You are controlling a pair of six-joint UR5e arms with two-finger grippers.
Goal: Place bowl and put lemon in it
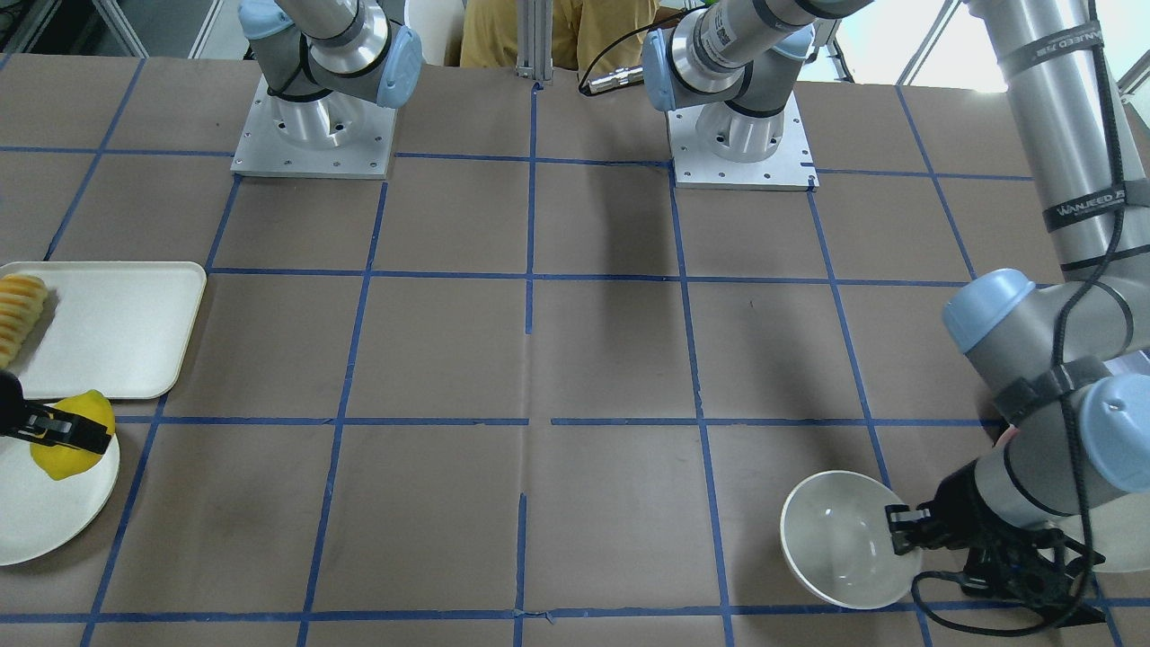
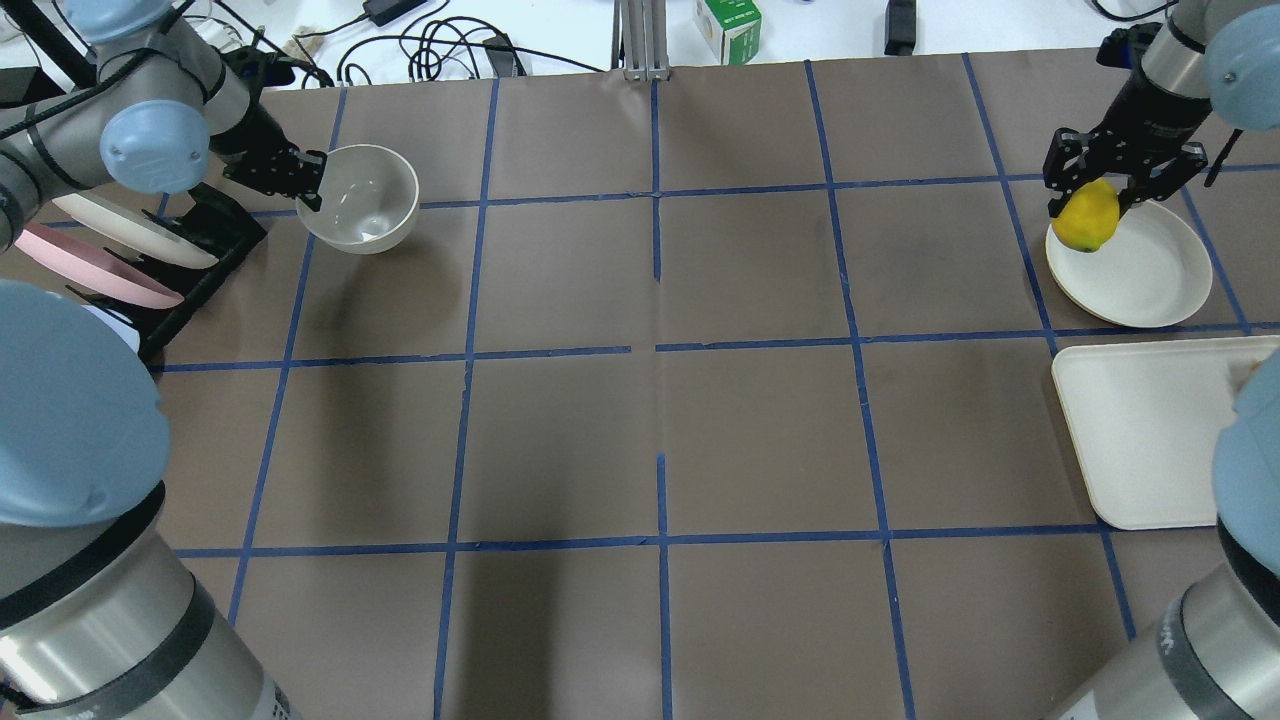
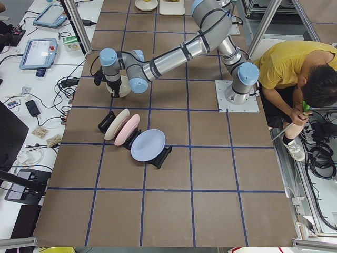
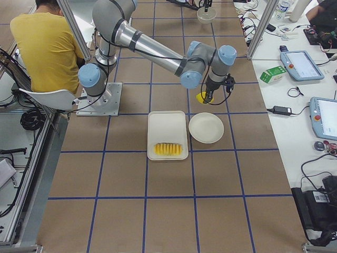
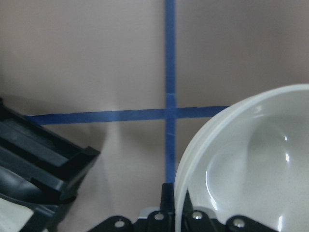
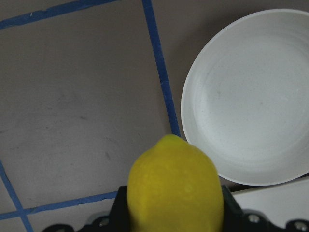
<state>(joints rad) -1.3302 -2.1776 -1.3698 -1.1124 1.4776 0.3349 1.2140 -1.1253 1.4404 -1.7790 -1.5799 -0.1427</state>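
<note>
The off-white bowl (image 2: 362, 200) hangs slightly tilted close over the table at the far left, beside the plate rack. My left gripper (image 2: 316, 190) is shut on its near rim, as the left wrist view shows with the bowl (image 5: 251, 164) at the fingers. The front view shows the same bowl (image 1: 840, 539) and left gripper (image 1: 900, 530). My right gripper (image 2: 1094, 200) is shut on the yellow lemon (image 2: 1088, 218) and holds it above the left edge of a flat cream plate (image 2: 1145, 272). The lemon (image 6: 176, 191) fills the bottom of the right wrist view.
A black rack (image 2: 205, 235) with cream, pink and blue plates stands just left of the bowl. A cream tray (image 2: 1140, 430) lies near the round plate, with a ridged bread roll on it. A person in yellow (image 3: 287, 68) sits behind the robot bases.
</note>
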